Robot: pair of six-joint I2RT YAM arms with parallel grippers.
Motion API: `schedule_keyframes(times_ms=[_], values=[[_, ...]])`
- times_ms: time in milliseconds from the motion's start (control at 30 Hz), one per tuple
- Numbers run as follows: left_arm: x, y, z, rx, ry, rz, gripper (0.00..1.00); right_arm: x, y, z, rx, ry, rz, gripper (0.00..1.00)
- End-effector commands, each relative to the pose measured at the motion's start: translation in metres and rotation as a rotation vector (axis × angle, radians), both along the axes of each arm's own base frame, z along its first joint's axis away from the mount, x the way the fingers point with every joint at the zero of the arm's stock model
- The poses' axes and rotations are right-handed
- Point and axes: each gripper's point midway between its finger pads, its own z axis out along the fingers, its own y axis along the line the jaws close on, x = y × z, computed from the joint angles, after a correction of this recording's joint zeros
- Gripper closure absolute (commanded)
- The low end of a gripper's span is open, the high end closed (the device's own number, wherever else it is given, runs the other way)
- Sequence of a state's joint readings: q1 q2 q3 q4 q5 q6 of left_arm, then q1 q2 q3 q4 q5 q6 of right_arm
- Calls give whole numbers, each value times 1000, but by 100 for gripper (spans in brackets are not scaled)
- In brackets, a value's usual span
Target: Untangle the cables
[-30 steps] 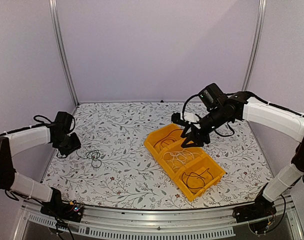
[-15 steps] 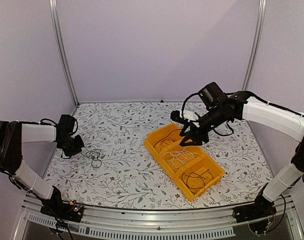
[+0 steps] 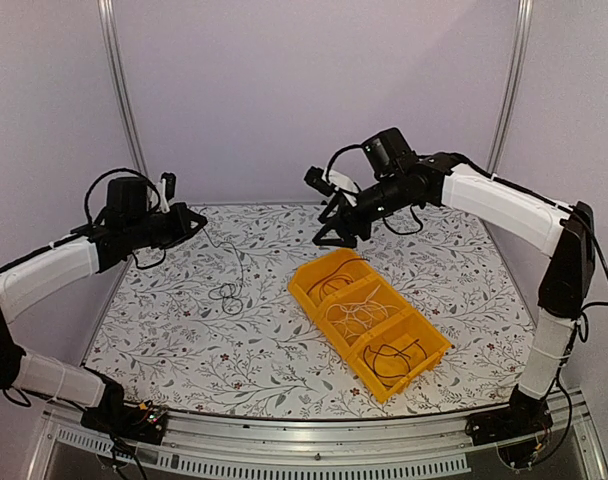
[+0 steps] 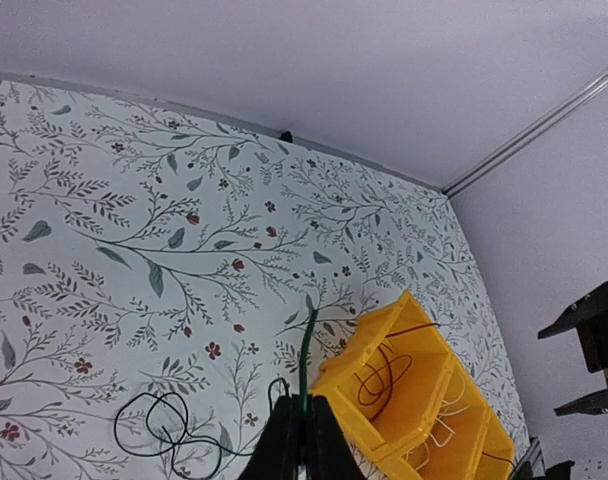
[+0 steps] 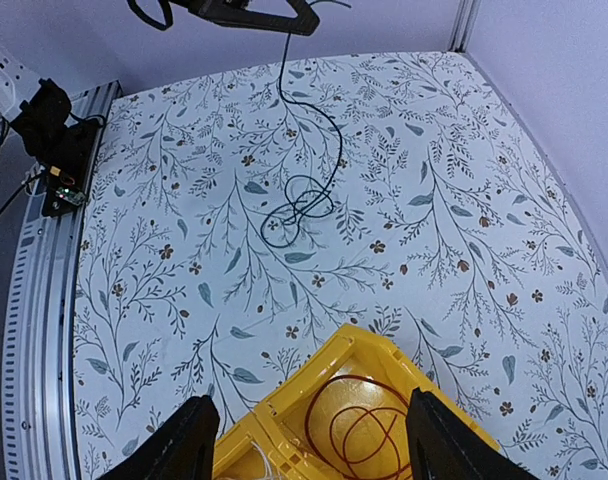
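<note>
Above the left side of the table (image 3: 184, 330), seen from overhead, the left claw (image 3: 192, 222) is clenched on a black cable (image 3: 227, 290). The cable drops from the claw's tip to a small coil on the table, below the claw and to its right. The right claw (image 3: 329, 228) hangs released, jaws apart and holding nothing, just over the far end of a yellow bin (image 3: 424, 362). The bin compartment closest beneath that claw holds a reddish-brown cable (image 3: 336, 283), the next a white cable (image 3: 359, 315), and the farthest a second black cable (image 3: 394, 355).

From the left wrist, the fingers (image 4: 284, 450) press together on the thin strand (it looks greenish this close). The black cable (image 4: 169, 428) coils on the table to their left, and the yellow bin (image 4: 349, 400) sits to their right.

From the right wrist, the right claw (image 5: 309, 440) shows both fingers spread wide, with the reddish-brown cable (image 5: 359, 425) coiled in the yellow bin (image 5: 279, 415) directly below. Ahead of it, the left claw (image 5: 274, 15) dangles the black cable (image 5: 299, 205) down to its coil.
</note>
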State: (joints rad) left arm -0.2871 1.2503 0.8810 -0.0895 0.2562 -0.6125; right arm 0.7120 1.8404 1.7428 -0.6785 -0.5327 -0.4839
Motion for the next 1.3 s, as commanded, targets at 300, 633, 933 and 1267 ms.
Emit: schedule_keyframes(times_ms=[300,633,933,1267], values=[[-5,-74,120,-136,-270,-211,100,10,100,53,253,14,74,23],[-20,-85,169,-167,-310,-258,100,58,132,14,286,40,-57,23],[-34,-65,251,-186,-474,-177,100,52,149,-55,259,201,-16,100],[-59,-43,374,-248,-707,-121,100,40,147,-100,206,300,3,92]])
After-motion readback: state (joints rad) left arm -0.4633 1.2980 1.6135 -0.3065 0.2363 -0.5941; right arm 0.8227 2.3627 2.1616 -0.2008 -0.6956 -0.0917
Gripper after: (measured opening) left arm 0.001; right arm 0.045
